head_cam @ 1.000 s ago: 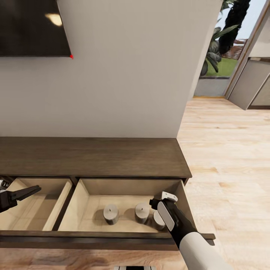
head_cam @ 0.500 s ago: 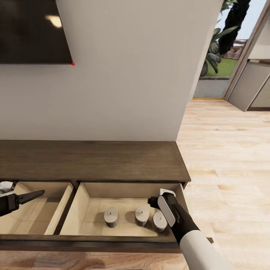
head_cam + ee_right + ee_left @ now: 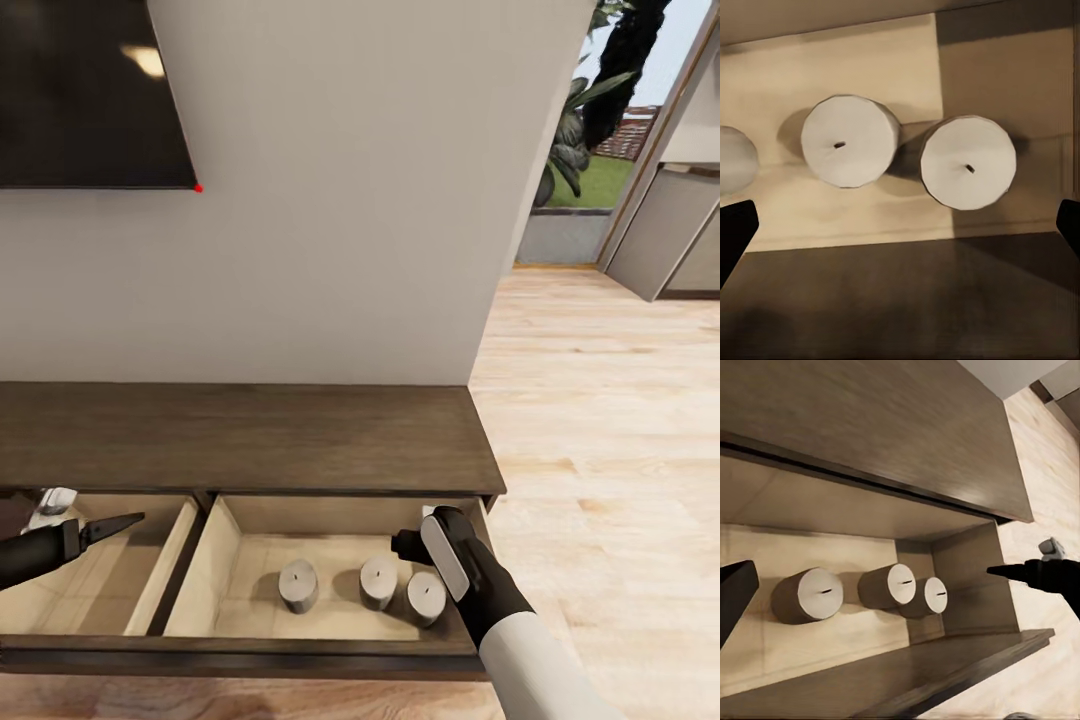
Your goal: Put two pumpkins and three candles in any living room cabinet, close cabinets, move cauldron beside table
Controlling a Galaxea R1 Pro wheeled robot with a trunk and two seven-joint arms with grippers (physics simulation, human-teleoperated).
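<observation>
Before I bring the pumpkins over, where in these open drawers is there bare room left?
The left drawer shows a bare floor under the left gripper. In the right drawer, the strip left of the left candle is free. The right end is crowded: middle candle, right candle and right gripper.

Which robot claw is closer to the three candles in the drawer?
Right. The right claw hangs just above the candles; the left claw is over the neighbouring drawer compartment.
</observation>
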